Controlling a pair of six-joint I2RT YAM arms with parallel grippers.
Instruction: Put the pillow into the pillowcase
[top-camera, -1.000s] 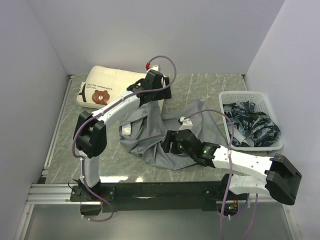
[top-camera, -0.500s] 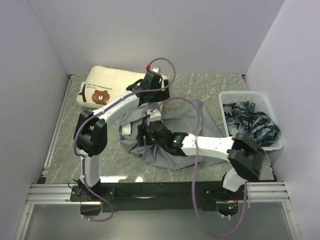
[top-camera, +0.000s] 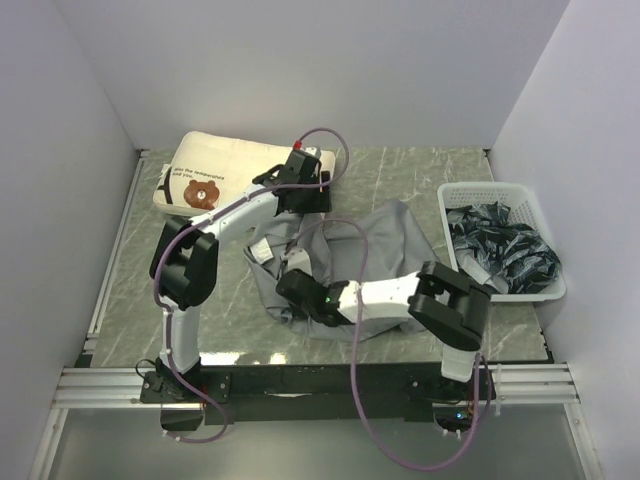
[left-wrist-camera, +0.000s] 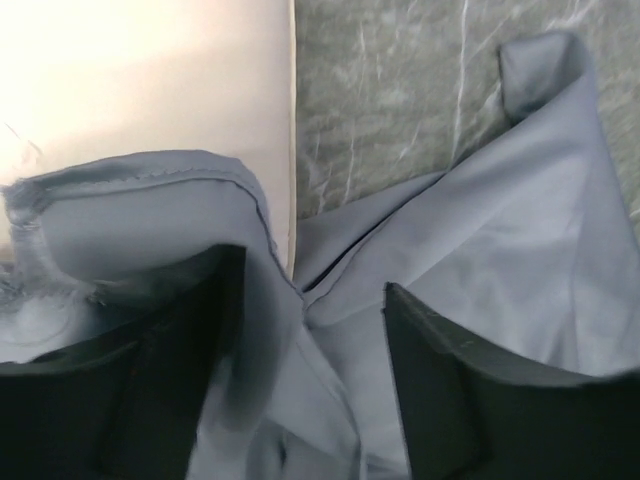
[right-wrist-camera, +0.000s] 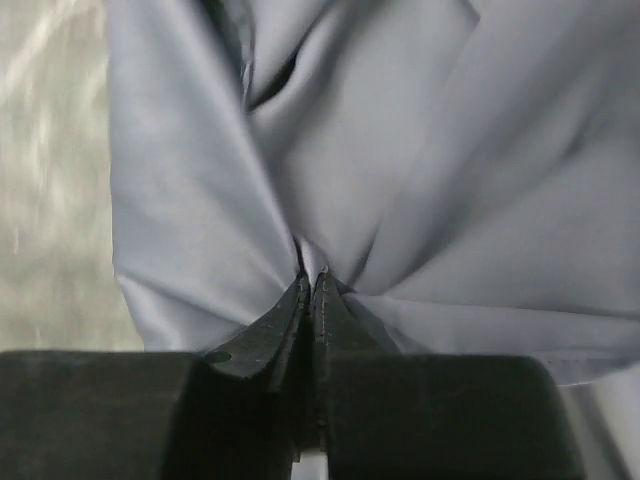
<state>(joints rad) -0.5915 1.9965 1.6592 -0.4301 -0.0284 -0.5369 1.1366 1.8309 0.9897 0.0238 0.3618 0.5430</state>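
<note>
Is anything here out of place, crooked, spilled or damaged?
Nothing is spilled or damaged. The pillowcase lies crumpled in the middle of the table, as expected for soft cloth being handled; the right gripper pinches a fold of it. The pillow lies at the far left corner, outside it.

The pillow (top-camera: 215, 175) lay at the far left of the table (top-camera: 140, 262). The pillowcase (top-camera: 385, 240) sprawled across the middle, its far left edge touching the pillow's right end. A basket (top-camera: 480, 187) sat at the right edge, near the pillowcase's right side, with a crumpled heap (top-camera: 505, 250) in it.
</note>
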